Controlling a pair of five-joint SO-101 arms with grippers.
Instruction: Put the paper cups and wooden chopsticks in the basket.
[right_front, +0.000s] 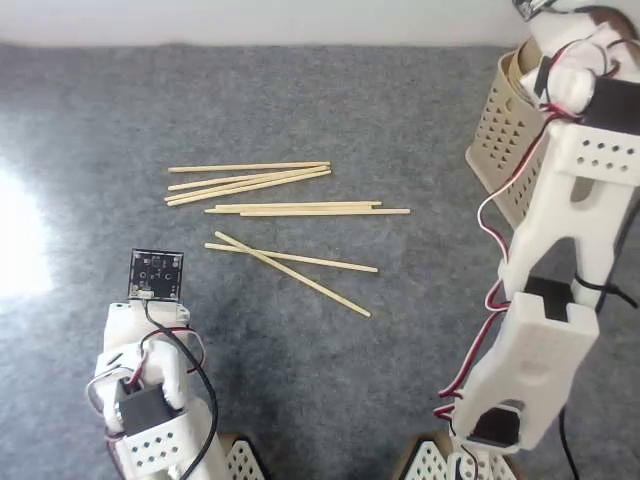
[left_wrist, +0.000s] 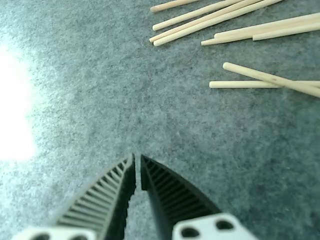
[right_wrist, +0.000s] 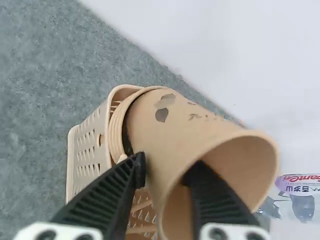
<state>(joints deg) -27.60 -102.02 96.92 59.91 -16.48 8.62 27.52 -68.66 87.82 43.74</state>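
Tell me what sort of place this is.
Probably a robotics test bench: two white arms with loose wiring, a grey felt mat as worktop, and chopsticks laid out near a basket, with a paper cup in the right hand.

Tan paper cup tilted, perhaps inside basket, wooden chopsticks scattered

surface: grey felt-like mat spread under and all round the left pincer | light: bright white glare patch on the mat just beside that pincer | beyond: plain white strip past the mat's far edge, well apart from it
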